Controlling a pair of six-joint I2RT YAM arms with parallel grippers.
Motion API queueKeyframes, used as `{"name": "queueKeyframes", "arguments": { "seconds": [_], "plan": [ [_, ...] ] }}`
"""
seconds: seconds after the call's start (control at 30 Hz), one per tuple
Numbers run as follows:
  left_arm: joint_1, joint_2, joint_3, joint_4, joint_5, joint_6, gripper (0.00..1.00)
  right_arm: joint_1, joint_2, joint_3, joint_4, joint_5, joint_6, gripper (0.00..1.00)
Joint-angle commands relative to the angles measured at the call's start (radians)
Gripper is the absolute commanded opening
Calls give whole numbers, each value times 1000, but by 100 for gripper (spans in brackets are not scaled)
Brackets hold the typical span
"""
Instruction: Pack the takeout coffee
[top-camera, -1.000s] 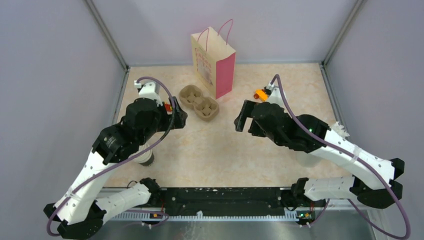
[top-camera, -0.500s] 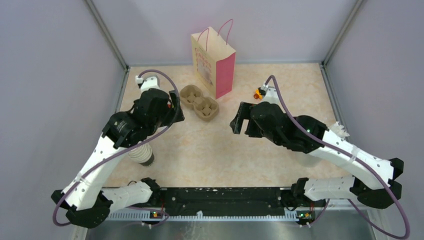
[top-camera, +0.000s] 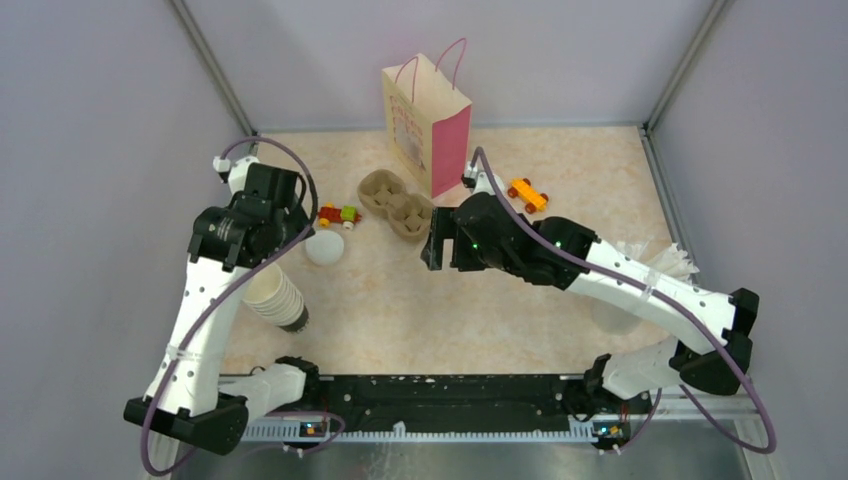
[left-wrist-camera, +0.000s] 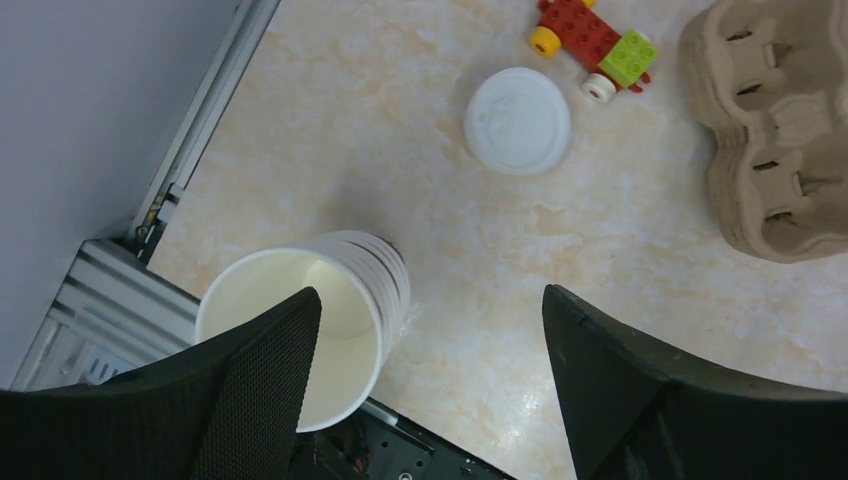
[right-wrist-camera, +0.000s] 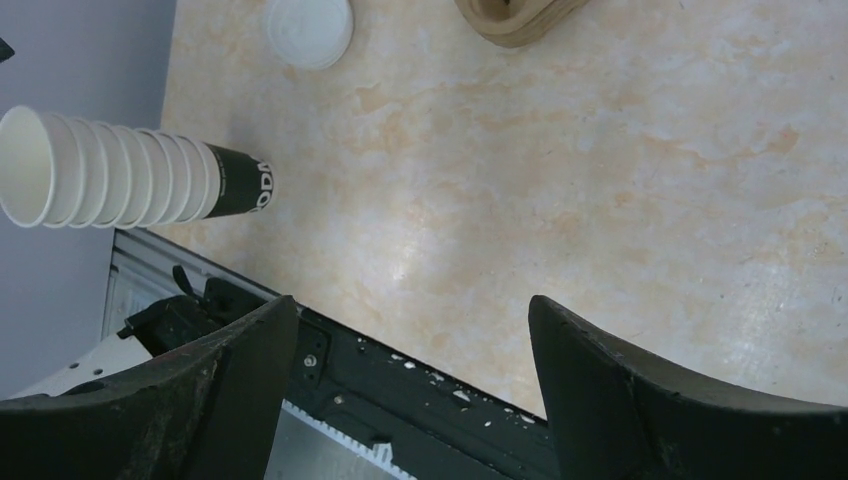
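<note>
While hovering empty with left gripper (left-wrist-camera: 430, 292) released, faces a white cup lid (left-wrist-camera: 518, 120) ahead of fingertips (left-wrist-camera: 290, 330), cup stack (left-wrist-camera: 345, 285) beneath one finger; holds right gripper (right-wrist-camera: 410, 300) released too, grasping nothing.

Two arms on show, same build: white shells on the long links, chunky black housings at the joints. The left arm (top-camera: 195, 320) wears a mauve cable (top-camera: 285, 152); the right arm (top-camera: 650, 290) has a matching cable (top-camera: 770, 425), and a green light (top-camera: 472, 241) glows on its black housing. Left fingers (left-wrist-camera: 250, 400): matte black, mesh-textured.
</note>
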Motion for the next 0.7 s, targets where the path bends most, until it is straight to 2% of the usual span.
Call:
{"name": "queueKeyframes", "arguments": {
  "seconds": [0.0, 0.17, 0.3, 0.43, 0.67],
  "plan": [
    [43, -29, 34, -71, -13, 25, 84, 9, 12, 38, 77, -51, -31, 84],
    [45, -57, -3, -64, 2, 28, 76, 8, 9, 13, 101, -64, -51, 84],
    [45, -73, -65, -17, 93, 29, 72, 8, 6, 17, 90, -57, -77, 84],
    [45, -86, -80, -29, 56, -5, 68, 8, 1, 27, 65, -30, -108, 84],
    [45, -121, -170, 14, 34, 46, 64, 8, -8, 27, 68, -14, -158, 84]
  ]
}}
